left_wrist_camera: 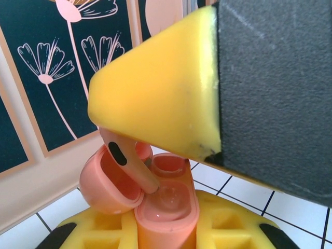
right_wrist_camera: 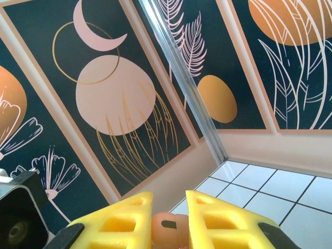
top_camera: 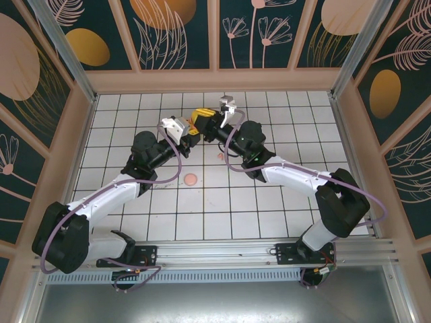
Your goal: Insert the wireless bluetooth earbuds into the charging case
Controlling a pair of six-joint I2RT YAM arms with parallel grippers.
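Above the white tiled table [top_camera: 222, 195], teal floral wall panels [top_camera: 178, 33] around, my left gripper [left_wrist_camera: 163, 233] clamps the open charging case [left_wrist_camera: 168, 205]; my right gripper [right_wrist_camera: 168, 218] pinches a coral-pink earbud [left_wrist_camera: 129, 166], stem tip at the case socket.

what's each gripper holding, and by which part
left gripper: coral-pink charging case, clamped by its lower body, lid open. right gripper: coral-pink earbud, pinched at its head, stem free.

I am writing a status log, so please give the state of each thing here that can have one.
Charging case: lid open, held in the left end effector.
Coral earbud: held by the right end effector, stem tip at one well, not yet seated.
Small coral piece: loose on the table.
Round coral piece: loose on the table.
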